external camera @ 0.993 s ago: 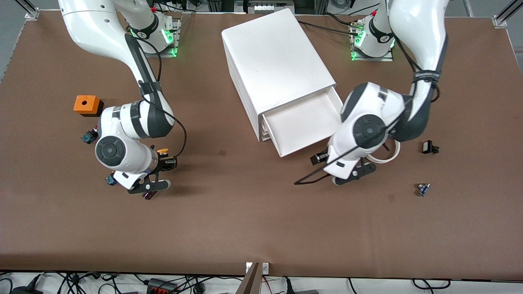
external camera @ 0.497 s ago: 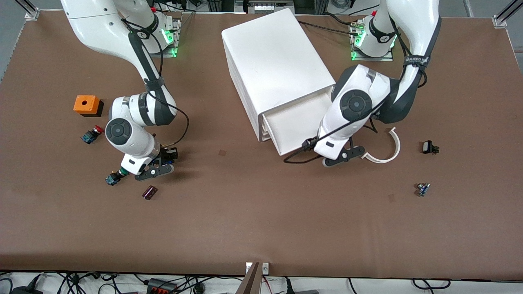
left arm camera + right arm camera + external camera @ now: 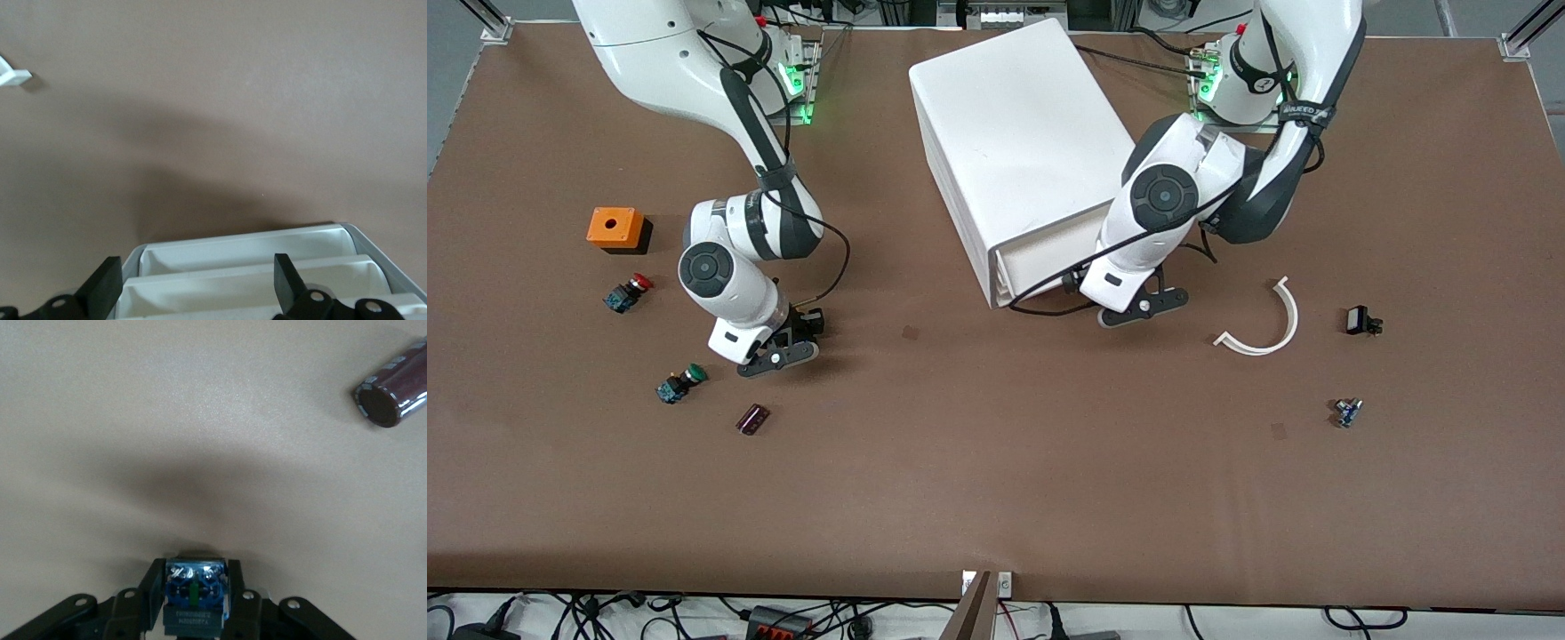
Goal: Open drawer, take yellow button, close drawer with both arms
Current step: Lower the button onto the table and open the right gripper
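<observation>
Surface: brown table (image 3: 978,462).
Cabinet (image 3: 1023,133): white, drawer (image 3: 253,267) fronts nearly flush.
Left gripper (image 3: 193,293): spread wide at the drawer front, holding nothing.
Right gripper (image 3: 193,613): clamped on the button (image 3: 195,597), over the table near a dark capacitor (image 3: 393,383).

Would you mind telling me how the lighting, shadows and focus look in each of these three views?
Front view: even overhead light, sharp, soft shadows beside the right gripper and the cabinet. Left wrist view: a broad soft shadow on the table ahead of the drawer fronts. Right wrist view: paler, washed-out colour, a diffuse shadow ahead of the held button; the capacitor is slightly soft.
</observation>
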Available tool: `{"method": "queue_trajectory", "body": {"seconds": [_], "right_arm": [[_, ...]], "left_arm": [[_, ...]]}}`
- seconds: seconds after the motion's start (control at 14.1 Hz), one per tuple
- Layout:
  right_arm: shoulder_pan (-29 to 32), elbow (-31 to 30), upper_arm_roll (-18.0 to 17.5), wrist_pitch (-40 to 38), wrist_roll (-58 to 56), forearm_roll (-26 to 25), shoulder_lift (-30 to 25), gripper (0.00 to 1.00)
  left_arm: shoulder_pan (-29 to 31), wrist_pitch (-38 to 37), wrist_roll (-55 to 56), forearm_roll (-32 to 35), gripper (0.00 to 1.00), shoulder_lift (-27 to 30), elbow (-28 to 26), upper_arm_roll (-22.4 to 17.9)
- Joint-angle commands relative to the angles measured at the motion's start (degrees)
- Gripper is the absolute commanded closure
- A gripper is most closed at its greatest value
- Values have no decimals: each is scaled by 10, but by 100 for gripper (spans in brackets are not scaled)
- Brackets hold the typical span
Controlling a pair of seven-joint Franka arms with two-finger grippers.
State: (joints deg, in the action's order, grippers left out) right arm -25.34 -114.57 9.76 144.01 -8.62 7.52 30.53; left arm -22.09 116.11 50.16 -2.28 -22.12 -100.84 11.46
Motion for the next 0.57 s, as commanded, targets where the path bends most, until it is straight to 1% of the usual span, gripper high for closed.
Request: {"method": "queue_trajectory", "body": {"seconds": [0.0,0.07,0.14,0.28,0.35,0.5], "right_arm": [[-4,-1,-3,4,5,6,-15,0],[-5,17,-3,-24,17,6,-19,0],[-3,54,-2,-74,21,6,-19,0],[1,151,0,-212,25,4,-18,0],[5,188,2,-263,29,3,-18,0],[10,247,11,-332,51,0,-18,0]], "left_arm": [[15,-18,10,-21,0,26,-23,26],[15,-28,10,-32,0,27,-22,26],[15,-37,10,-40,0,28,-22,27],[15,-47,10,-56,0,28,-22,32],[14,-50,10,-61,0,27,-22,34],[14,-62,10,-65,0,26,-21,34]]}}
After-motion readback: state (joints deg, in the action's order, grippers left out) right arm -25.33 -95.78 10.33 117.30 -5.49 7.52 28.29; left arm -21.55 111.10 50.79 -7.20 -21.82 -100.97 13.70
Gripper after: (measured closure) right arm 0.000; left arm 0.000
